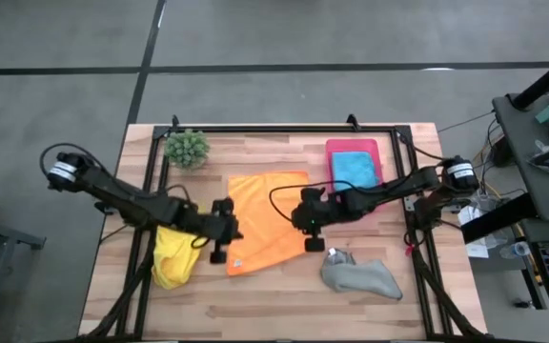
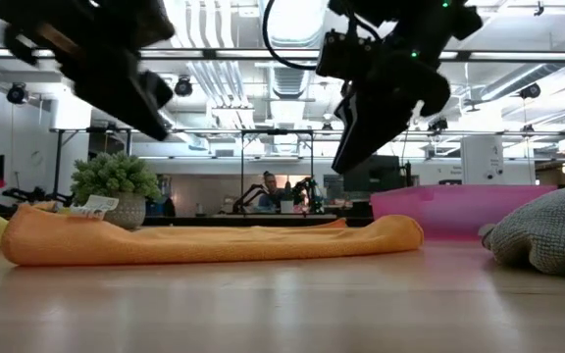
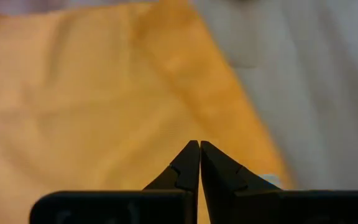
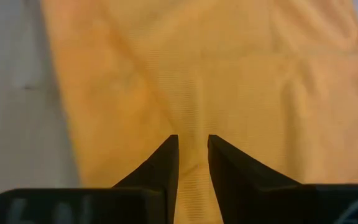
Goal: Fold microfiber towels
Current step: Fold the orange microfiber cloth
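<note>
Orange towel (image 1: pixel 267 217) lies spread at centre of the high view, roughly flat, one corner with a white tag toward the lower left. Left gripper (image 1: pixel 221 244) sits at the towel's left edge, above the cloth; its wrist view shows the jaws pressed together, nothing between them. Right gripper (image 1: pixel 310 221) is at the towel's right edge, jaws parted by a narrow gap, cloth visible beneath but not pinched. Low view shows both hanging clear of the table. Other towels: yellow towel (image 1: pixel 172 257) bunched at lower left under the left arm, grey towel (image 1: pixel 360 277) crumpled at lower right, blue towel (image 1: pixel 355 169) on the pink tray (image 1: pixel 333 148) at upper right (lime one not in sight). Risks as judged: closed left jaws would only push the edge and wrinkle it; uneven grips would skew the fold; the left arm could drag the yellow towel.
</note>
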